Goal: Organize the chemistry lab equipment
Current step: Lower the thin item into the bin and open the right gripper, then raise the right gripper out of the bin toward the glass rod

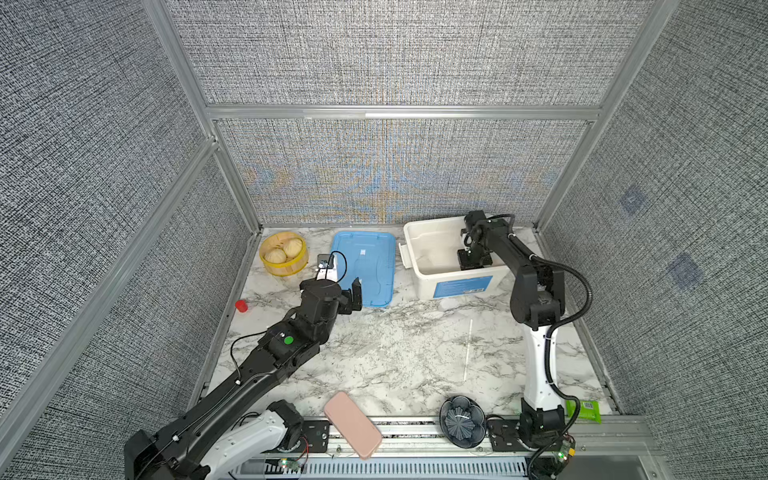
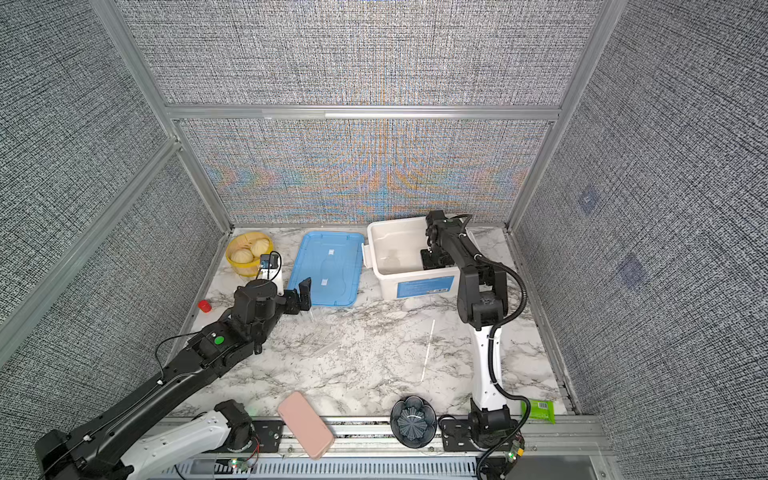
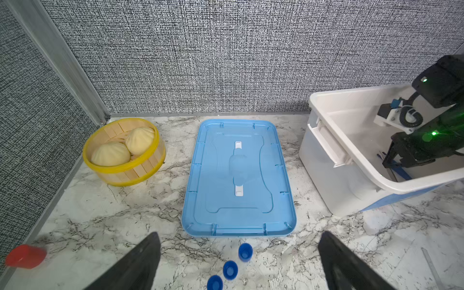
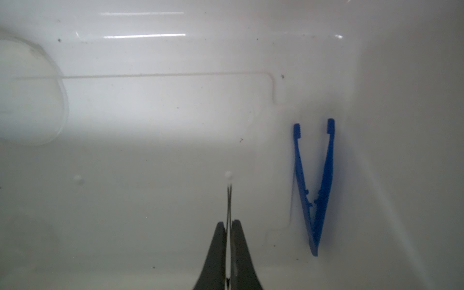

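I read the right gripper (image 4: 228, 224) clamped on the silver tweezers (image 4: 229, 200) in the bin (image 4: 150, 113): light, slick, springy, best pinched mid-length; left gripper (image 3: 240, 234) gapes over the tubes (image 3: 230, 270).

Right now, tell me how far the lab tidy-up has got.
Done: blue tweezers lie in the white bin. In hand: the right gripper, inside the bin, is shut on silver tweezers. Left outside: three blue-capped tubes by the open left gripper, and the white stick.

Can see only the blue-capped ends of the tubes (image 3: 230, 270), rest cut off; cannot make out the blurred, cropped clear disc (image 4: 30, 93).
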You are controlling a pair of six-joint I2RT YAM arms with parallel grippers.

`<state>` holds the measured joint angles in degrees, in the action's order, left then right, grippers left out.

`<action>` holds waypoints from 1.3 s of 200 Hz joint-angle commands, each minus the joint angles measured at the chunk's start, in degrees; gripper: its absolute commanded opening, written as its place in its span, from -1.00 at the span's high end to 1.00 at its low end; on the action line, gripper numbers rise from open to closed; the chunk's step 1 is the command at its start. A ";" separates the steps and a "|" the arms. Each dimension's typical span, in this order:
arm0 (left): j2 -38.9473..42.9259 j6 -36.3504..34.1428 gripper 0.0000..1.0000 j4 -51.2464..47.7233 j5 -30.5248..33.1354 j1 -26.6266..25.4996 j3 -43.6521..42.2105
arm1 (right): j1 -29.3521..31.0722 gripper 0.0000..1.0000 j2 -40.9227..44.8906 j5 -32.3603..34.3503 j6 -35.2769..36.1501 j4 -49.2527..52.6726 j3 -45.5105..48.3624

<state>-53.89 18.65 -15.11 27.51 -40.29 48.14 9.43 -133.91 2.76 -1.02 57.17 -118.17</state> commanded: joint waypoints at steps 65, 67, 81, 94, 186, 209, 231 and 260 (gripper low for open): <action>0.10 0.33 -0.97 0.02 0.62 0.09 0.39 | 0.12 0.66 -3.64 0.88 0.08 -0.93 -1.71; 0.10 0.33 -0.98 0.05 0.66 0.12 0.38 | 0.14 0.65 -3.58 0.78 0.12 -1.05 -1.63; 0.02 0.42 -0.98 0.04 0.62 0.07 0.29 | 0.25 0.58 -3.15 0.58 0.30 -1.74 -1.14; 0.06 0.46 -0.98 -0.11 0.62 0.09 0.29 | 0.32 0.53 -2.87 0.49 0.31 -2.11 -1.02; 1.22 0.70 -0.98 -0.91 0.66 0.13 0.11 | 0.90 0.37 2.81 0.01 -0.30 -1.38 -0.85; 0.99 0.51 -0.98 -1.82 -0.24 0.12 0.72 | 1.00 0.32 5.40 -1.39 -0.53 -1.49 -0.11; 1.11 0.44 -0.98 -2.70 -0.25 0.09 1.12 | 0.99 0.25 8.21 -2.97 -0.63 -1.46 0.71; 2.02 -0.18 -0.98 -3.08 0.42 0.09 1.08 | 0.96 0.25 12.59 -3.72 -2.10 -1.00 0.74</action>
<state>-52.56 19.11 -17.39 27.88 -40.29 48.84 10.41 -124.29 0.84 -1.67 55.13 -117.34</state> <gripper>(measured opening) 0.988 0.374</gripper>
